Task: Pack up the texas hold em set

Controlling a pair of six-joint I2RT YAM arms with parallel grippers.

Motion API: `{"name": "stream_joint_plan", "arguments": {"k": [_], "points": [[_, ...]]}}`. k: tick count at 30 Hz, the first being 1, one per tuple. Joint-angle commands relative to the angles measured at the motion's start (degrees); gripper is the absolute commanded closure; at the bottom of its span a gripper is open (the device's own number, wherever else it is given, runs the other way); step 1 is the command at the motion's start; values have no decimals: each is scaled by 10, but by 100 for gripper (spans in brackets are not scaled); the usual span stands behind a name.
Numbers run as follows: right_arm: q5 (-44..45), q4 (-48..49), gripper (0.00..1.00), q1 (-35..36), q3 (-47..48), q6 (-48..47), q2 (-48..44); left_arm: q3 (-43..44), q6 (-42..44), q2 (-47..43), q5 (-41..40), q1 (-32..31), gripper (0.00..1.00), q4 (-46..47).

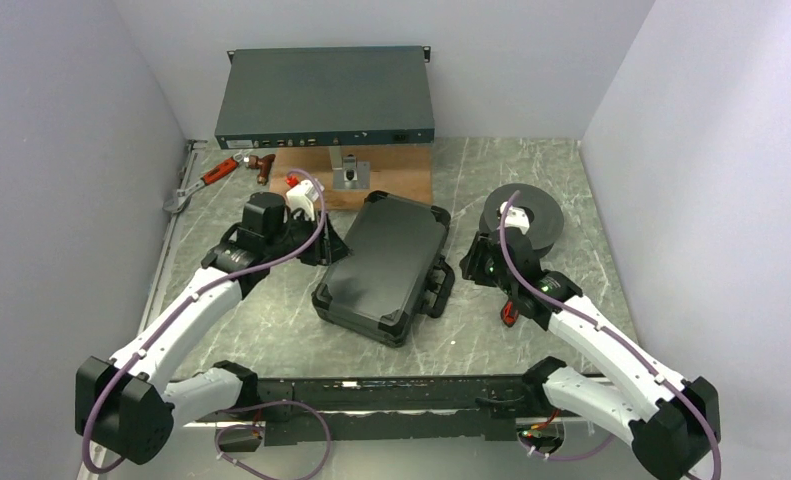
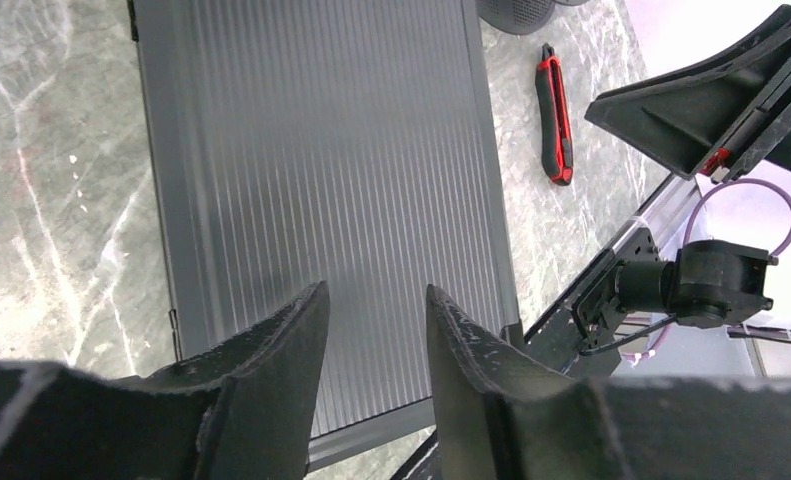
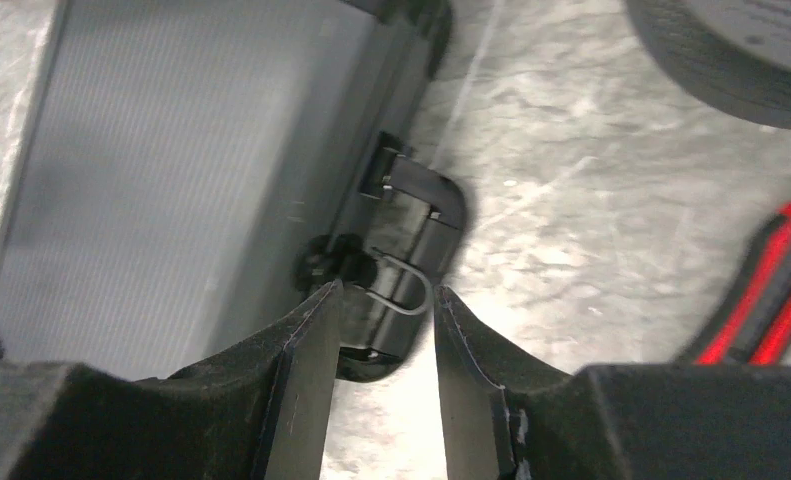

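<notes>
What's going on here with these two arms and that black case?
Two robot arms are packing up a poker set. The black hard case lies closed in the middle of the table. The left gripper hovers open above the case's ribbed lid and holds nothing. The right gripper is open too. It is lined up at the side with the handle, and a small metal loop shows between its fingers. Whether the case is latched cannot be told.

The marbled table [image 1: 271,330] carries a shut black case [image 1: 381,265], wooden board [image 1: 408,186], pliers [image 1: 211,176] and perhaps a tape roll [image 1: 541,215].
</notes>
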Motion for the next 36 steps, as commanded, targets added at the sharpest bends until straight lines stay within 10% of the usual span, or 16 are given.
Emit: {"name": "stream_joint_plan", "arguments": {"k": [1,11,36], "points": [[33,-10,58,-4,3,-17,-16,42,13,7,-22,-26,52,-1],[9,21,59,-4,-23,-1,-6,86,55,31,-84,-120,18,-7],[-45,150,68,-19,-185,94,-4,172,86,255,-163,-271,87,-2]]}}
